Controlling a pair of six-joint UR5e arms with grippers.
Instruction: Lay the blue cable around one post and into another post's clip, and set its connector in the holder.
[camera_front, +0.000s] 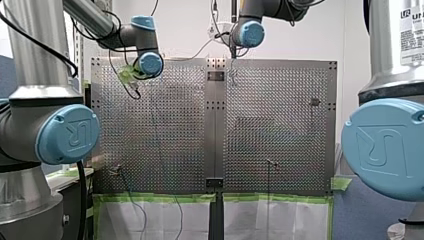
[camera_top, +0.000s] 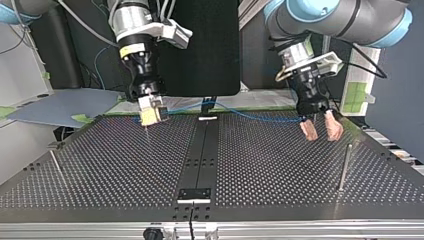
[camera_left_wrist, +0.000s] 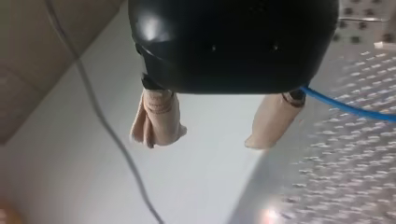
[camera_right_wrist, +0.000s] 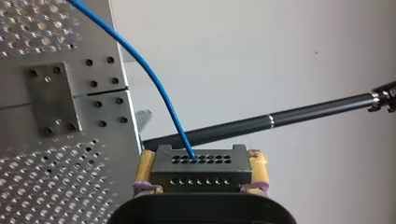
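1. The cable (camera_right_wrist: 154, 79) was bright blue wherever it showed.
2. The connector (camera_right_wrist: 201, 170) was dark grey, patterned with two rows of small round holes.
3. The pads (camera_right_wrist: 145, 164) of my right gripper (camera_right_wrist: 201, 158) were yellow, with purple bands (camera_right_wrist: 140, 189) at their base.
4. My left gripper (camera_left_wrist: 201, 140) had a glossy black body, and its fingers (camera_left_wrist: 159, 116) were pale beige-pink.
5. The table (camera_top: 280, 165) was silvery metal, dotted all over with a regular grid of holes. In the top view a dark strip (camera_top: 202, 150) ran down its middle.
6. Green tape (camera_front: 160, 197) lined the table's near edge in the front view.
7. The arms' joint caps (camera_front: 67, 135) were light blue, on silver-grey tubes.
8. A rod (camera_right_wrist: 261, 123) beyond the connector was black with a silver ring.
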